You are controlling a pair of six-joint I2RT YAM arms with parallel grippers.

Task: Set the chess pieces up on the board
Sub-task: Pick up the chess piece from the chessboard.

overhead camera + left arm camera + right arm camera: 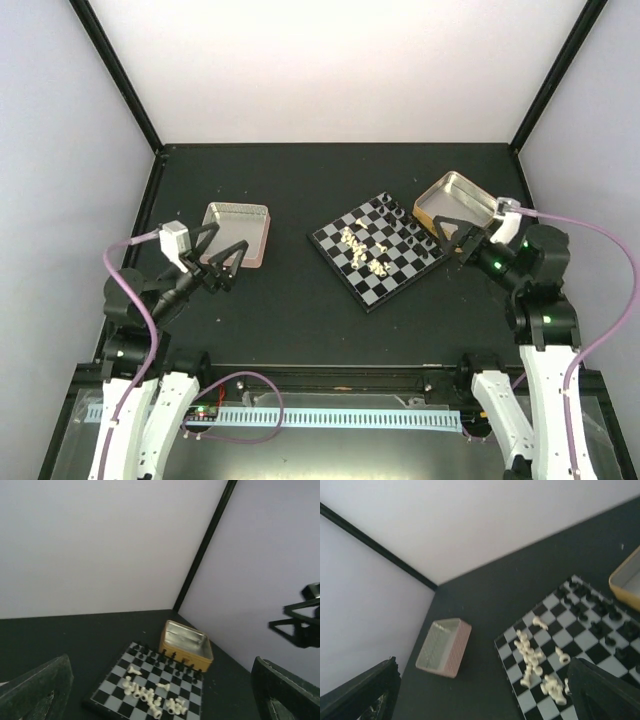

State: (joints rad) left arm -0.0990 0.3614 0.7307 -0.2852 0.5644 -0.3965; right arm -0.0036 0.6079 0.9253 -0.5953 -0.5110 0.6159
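The board (372,290) lies turned diagonally at the table's middle right. Cream-white chess pieces (362,248) lie tumbled in a loose heap on its middle squares. Black chess pieces (408,218) stand in rows along the edge nearest the gold tin. My left gripper (232,265) hovers open, left of the board, holding nothing. My right gripper (447,238) hovers open at the board's right corner, also holding nothing. In the left wrist view, the board (107,692) and white heap (150,696) show between my open fingers (40,690). The right wrist view shows the board (555,600) and white pieces (532,657).
An open gold tin (455,200) stands just behind the board's right corner, close to my right gripper. A pinkish open tin (237,232) sits under and behind my left gripper, also seen as the pinkish tin (444,646). Walls enclose the dark table on three sides.
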